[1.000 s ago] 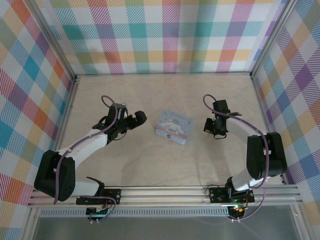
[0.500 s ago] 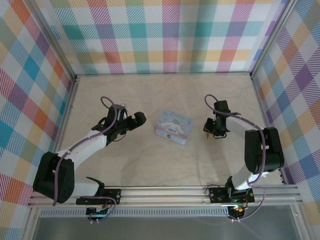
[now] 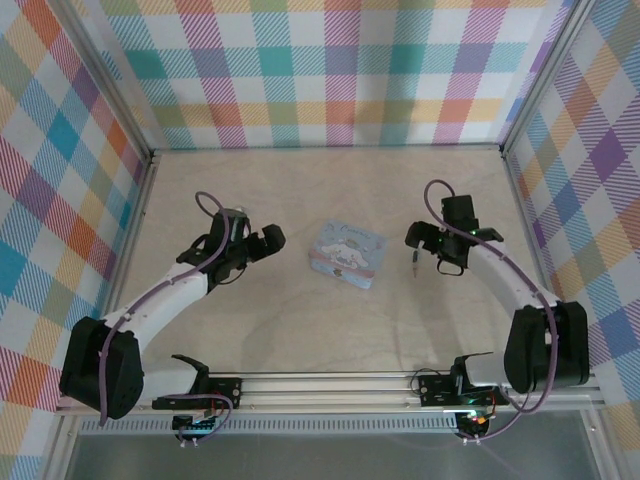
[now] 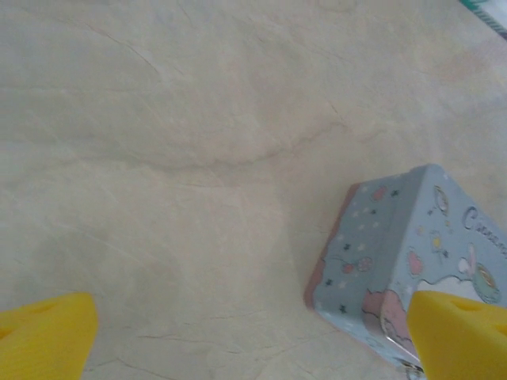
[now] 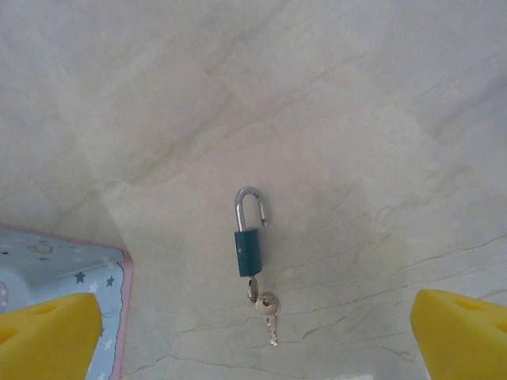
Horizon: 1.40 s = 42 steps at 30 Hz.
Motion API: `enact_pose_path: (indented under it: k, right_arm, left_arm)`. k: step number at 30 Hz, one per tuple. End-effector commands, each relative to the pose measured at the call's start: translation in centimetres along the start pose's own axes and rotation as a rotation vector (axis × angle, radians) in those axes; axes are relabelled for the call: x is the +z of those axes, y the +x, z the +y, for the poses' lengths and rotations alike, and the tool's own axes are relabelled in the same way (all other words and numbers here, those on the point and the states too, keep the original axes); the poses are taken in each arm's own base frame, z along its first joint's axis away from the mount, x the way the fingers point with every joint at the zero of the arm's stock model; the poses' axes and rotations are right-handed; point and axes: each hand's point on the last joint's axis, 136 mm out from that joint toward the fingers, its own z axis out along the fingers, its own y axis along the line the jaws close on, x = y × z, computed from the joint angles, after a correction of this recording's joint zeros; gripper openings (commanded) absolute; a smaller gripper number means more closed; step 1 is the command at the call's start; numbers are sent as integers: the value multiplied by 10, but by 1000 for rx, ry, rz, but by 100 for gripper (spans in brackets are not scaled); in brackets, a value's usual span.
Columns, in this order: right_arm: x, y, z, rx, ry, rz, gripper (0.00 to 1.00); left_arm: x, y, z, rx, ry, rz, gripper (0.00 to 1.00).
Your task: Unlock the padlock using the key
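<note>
Left fingers (image 4: 47, 336) and right fingers (image 5: 47, 336) both spread wide, each pair aimed inward

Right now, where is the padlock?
In the right wrist view the padlock lies on the table just right of the blue tin, with the key at its base.

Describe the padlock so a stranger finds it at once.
On the table, find the pale-blue tin. Just right of it, not touching, lies the padlock: tiny, teal-bodied, with a silver shackle and a key at its end, far smaller than the tin.
</note>
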Motion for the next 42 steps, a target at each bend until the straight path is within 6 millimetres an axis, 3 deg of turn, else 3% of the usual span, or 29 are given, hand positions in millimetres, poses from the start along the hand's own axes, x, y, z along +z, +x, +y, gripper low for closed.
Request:
enact_pose_path:
  k: [1,8,11,17,20,26,31,35,37,39,42]
  right_arm:
    - [-10,-10,-17,-18,86,-66,100]
    - [-34,-50,-31,-84,157,-364,100]
    - [-35,-56,-46,-151,206,-551,100]
    - [-9,-46,-57,-258,253,-639,100]
    - [2,-44,-54,-274,231,-672,100]
    - [10,-55,-32,-323,136,-710,100]
    - [23,-51,-18,-357,37,-764,100]
    - [31,-46,-17,-350,-27,-708,100]
    - [39,-49,-20,-354,-19,-734,100]
    - [46,-47,-22,-335,-21,-653,100]
    - [45,-50,-25,-325,-15,-659,100]
  left_arm:
    - [-22,-30,15,97,-137,-87,100]
    - [-35,-70,37,296,-328,-232,100]
    - [-32,-84,59,398,-455,-356,100]
    - [-3,-92,105,334,-519,-427,100]
    - [9,-95,110,341,-482,-466,100]
    - [12,-109,108,299,-381,-525,100]
    - [15,-109,127,242,-417,-458,100]
    - [24,-88,144,258,-464,-387,100]
    - [33,-79,144,292,-418,-422,100]
    - [42,-76,142,319,-379,-444,100]
    - [41,-71,139,331,-337,-481,100]
